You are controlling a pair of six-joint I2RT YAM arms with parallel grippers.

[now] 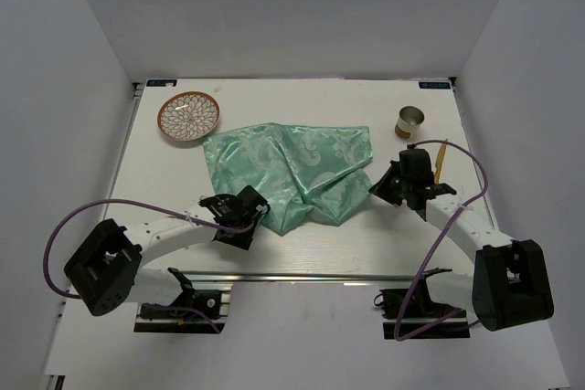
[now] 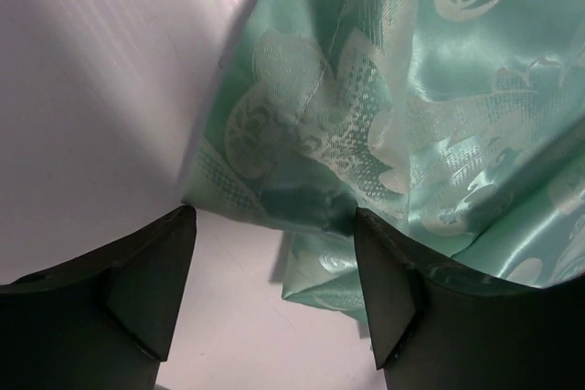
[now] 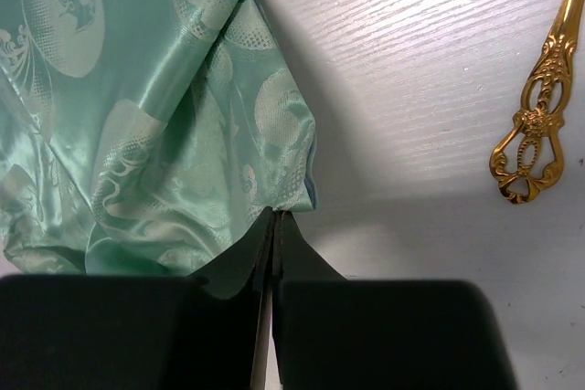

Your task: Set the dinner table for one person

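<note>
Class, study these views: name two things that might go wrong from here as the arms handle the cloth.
1. The right gripper is shut on a thin corner of the cloth, while the left gripper is open; a pull may slip or bunch it.
2. The gold utensil and cup lie close by; dragged cloth may sweep them.

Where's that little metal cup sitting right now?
In the top view, the metal cup stands at the far right of the table, just beyond the right gripper, which pinches the green cloth, and near the gold utensil.
</note>
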